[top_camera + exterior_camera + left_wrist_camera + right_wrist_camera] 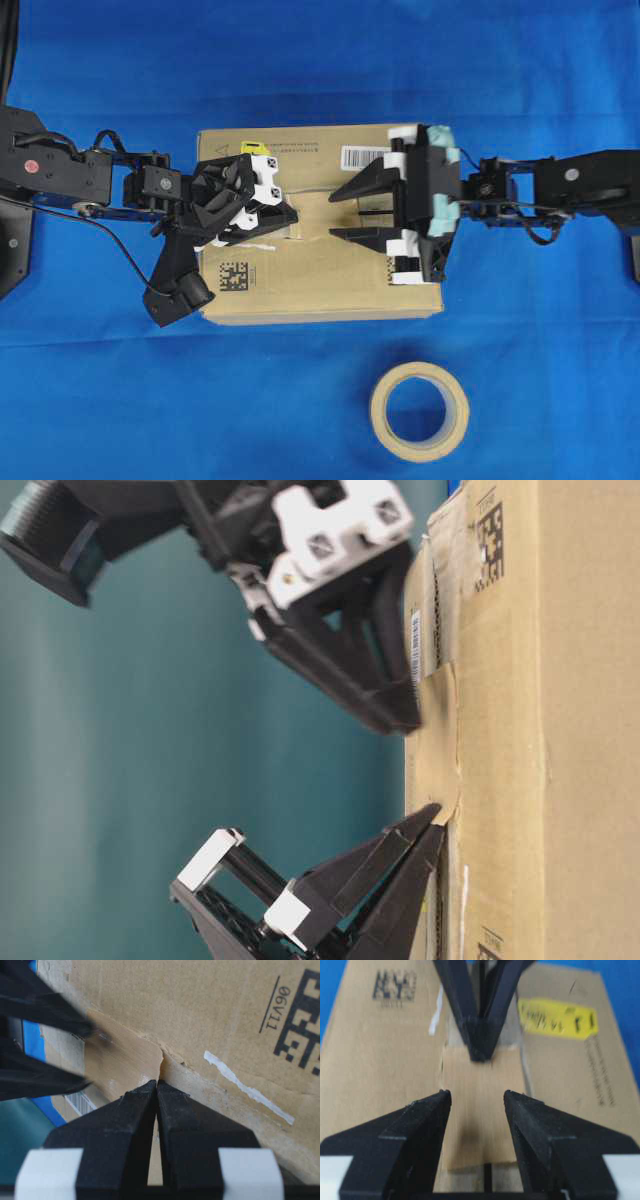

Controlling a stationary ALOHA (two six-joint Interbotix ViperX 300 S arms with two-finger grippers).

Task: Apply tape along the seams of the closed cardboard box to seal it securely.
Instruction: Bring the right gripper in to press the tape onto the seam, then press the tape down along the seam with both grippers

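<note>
Brown and closed, the cardboard box (pixel 320 225) sits on my blue tabletop (pixel 100 400), its contents hidden, with the tape (pixel 481 1110) lying flat across the seams (pixel 487 1180) mid-lid. My left claw (pixel 293 213) is pressed together, its tips on the strip's near end, while my right claw (pixel 333 213) hangs spread just above the strip, gripping nothing. The beige tape roll (pixel 419 411) lies apart beside the box.

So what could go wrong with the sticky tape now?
The tape strip lies over the seam, but the right gripper is open above it, so that end may not be pressed flat. The shut left gripper sits at the strip's other edge and might peel it when lifting.
</note>
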